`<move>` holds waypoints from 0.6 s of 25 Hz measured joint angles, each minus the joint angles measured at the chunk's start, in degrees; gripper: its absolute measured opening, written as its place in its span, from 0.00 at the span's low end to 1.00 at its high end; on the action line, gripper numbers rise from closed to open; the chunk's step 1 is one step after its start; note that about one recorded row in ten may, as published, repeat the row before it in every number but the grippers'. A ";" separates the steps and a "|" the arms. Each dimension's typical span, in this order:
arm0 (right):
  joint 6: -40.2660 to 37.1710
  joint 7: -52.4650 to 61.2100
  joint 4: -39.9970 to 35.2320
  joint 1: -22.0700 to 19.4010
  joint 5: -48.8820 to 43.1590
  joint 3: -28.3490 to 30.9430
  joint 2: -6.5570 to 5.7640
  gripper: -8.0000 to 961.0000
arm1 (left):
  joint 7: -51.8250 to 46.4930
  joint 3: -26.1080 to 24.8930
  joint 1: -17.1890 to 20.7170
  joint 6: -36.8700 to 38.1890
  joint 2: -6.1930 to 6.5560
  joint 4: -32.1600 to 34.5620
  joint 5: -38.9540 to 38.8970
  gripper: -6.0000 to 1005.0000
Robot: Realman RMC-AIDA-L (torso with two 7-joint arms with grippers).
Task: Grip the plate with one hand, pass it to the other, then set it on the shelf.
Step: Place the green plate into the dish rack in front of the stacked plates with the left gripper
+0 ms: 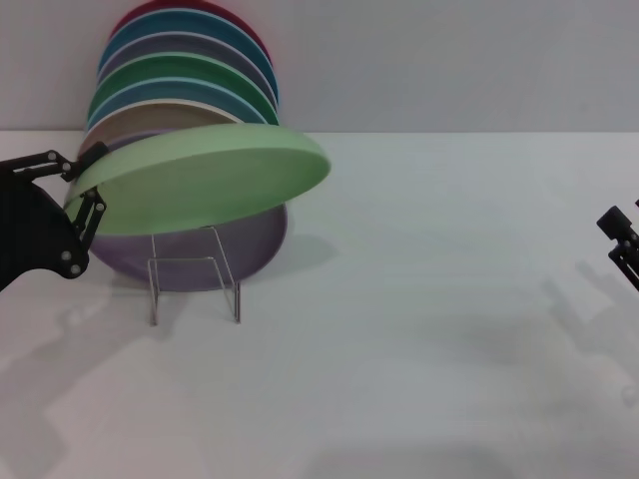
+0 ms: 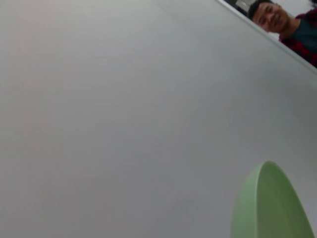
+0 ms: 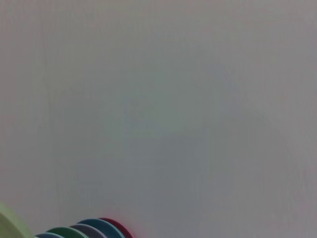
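Note:
The pale mint-green plate (image 1: 205, 175) is held in the air at the left, tilted nearly flat, above the front of the shelf (image 1: 195, 279). My left gripper (image 1: 83, 185) is shut on the plate's left rim. The plate's edge also shows in the left wrist view (image 2: 272, 208) and as a sliver in the right wrist view (image 3: 10, 225). The shelf is a thin wire-like stand on the white table; a lilac plate (image 1: 250, 244) stands in it behind the mint plate. My right gripper (image 1: 621, 239) is at the far right edge, away from the plate.
A row of upright plates (image 1: 190, 75) in red, blue, lilac, dark green, light blue and beige stands behind the shelf at the back left; it also shows in the right wrist view (image 3: 86, 230). A white table (image 1: 429, 329) spreads to the right and front.

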 joint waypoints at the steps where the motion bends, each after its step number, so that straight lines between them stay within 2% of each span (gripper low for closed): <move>1: 0.00 0.00 0.00 0.00 0.00 0.00 0.00 0.61 | 0.00 0.01 0.09 -0.44 0.00 0.01 0.00 0.09; 15: 1.21 0.09 -0.33 0.15 0.00 -1.06 0.00 0.61 | -0.14 0.45 1.74 -1.15 -0.70 1.45 0.01 0.10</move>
